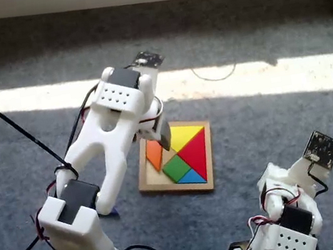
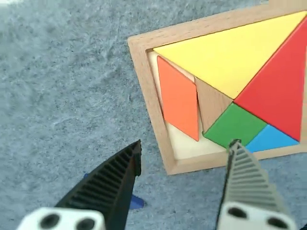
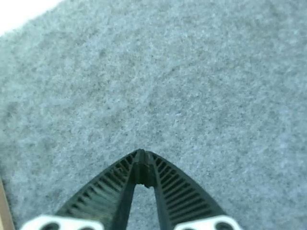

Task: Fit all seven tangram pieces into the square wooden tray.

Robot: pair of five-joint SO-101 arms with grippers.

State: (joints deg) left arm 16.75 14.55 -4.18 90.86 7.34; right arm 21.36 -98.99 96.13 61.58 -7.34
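Two ribbed fingers (image 2: pixel 112 177) of the left hand (image 2: pixel 186 142) are hanging wide apart and gripping nothing, one on each side of the near corner of the square wooden tray (image 2: pixel 139 45), which is lying flat on the grey carpet (image 2: pixel 62 86). Inside it, a yellow triangle (image 2: pixel 230 52) and a red triangle (image 2: pixel 280 96) are filling the far half, while a green square (image 2: pixel 235 125), a blue triangle (image 2: pixel 271 139) and a wood-coloured triangle (image 2: pixel 211 103) are sitting beside them. An orange parallelogram (image 2: pixel 178 98) is leaning along the rim, seemingly not seated, with bare tray floor showing past its end. Something small and blue (image 2: pixel 134 201) is peeking out on the carpet under the black finger; it may be the seventh piece, though I cannot be sure. So the job is nearing its end: I judge the next move is calling for the parallelogram to be nudged flat and the gap filled. Off to the side, the right hand (image 3: pixel 143 165) is resting pinched closed and empty over bare carpet. No lettering on the tray or the pieces is showing clearly enough for me to read.
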